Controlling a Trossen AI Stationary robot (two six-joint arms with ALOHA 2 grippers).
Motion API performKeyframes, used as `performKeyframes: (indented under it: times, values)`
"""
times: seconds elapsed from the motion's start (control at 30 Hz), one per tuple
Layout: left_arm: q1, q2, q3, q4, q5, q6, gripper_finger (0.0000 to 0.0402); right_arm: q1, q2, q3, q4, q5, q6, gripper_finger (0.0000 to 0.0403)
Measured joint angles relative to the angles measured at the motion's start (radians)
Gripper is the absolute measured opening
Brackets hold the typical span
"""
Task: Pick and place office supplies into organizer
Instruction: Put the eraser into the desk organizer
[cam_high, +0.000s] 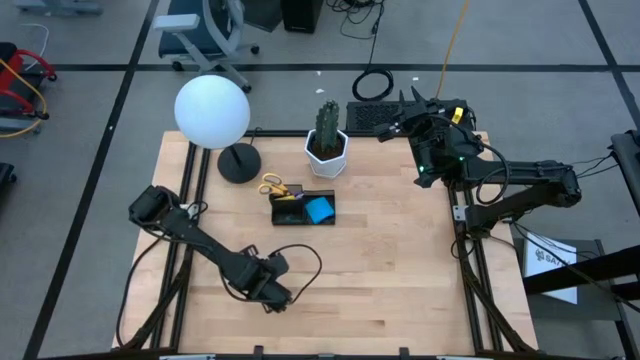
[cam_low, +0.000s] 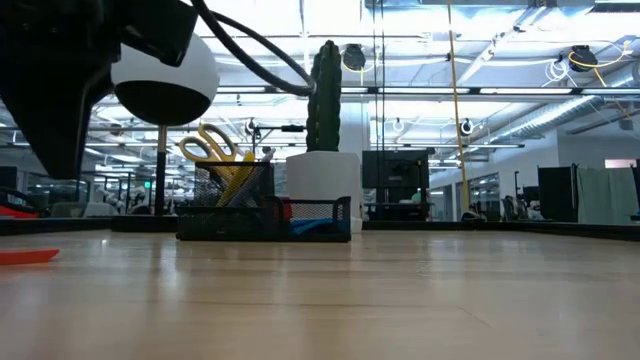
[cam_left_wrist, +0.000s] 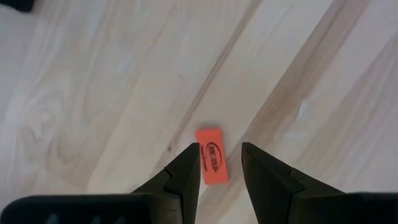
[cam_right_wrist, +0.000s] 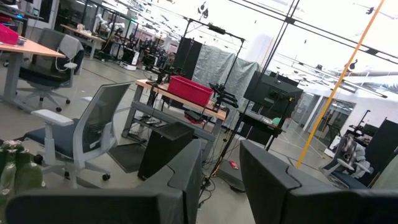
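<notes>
One small orange eraser (cam_left_wrist: 211, 163) lies flat near the worktop's front-left edge, directly below the left claw (cam_left_wrist: 221, 165), fingers apart, its long axis running along the gap, while the right claw (cam_right_wrist: 221, 163) waits, apart, at the far-right corner.

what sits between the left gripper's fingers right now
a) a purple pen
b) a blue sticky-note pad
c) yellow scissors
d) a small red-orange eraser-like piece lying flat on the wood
d: the left wrist view shows the small red-orange piece lying flat on the table in the gap of the left gripper, whose fingers stand apart on either side without clamping it.
</notes>
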Motion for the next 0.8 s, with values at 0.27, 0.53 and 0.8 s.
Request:
performKeyframes:
  times: [0.27,0.53,0.8]
  values:
    - [0.000,0.000,0.000,-0.002,0.077,-0.066,0.0124,0.000,0.000,0.000,0.000,0.000,0.000,0.0100]
    - [-0.008,0.000,0.000,-0.026,0.109,-0.120,0.0124,0.000,0.000,0.000,0.000,0.000,0.000,0.0100]
    - [-0.008,0.000,-0.024,-0.025,0.143,-0.143,0.0125,0.000,0.000,0.000,0.000,0.000,0.000,0.0100]
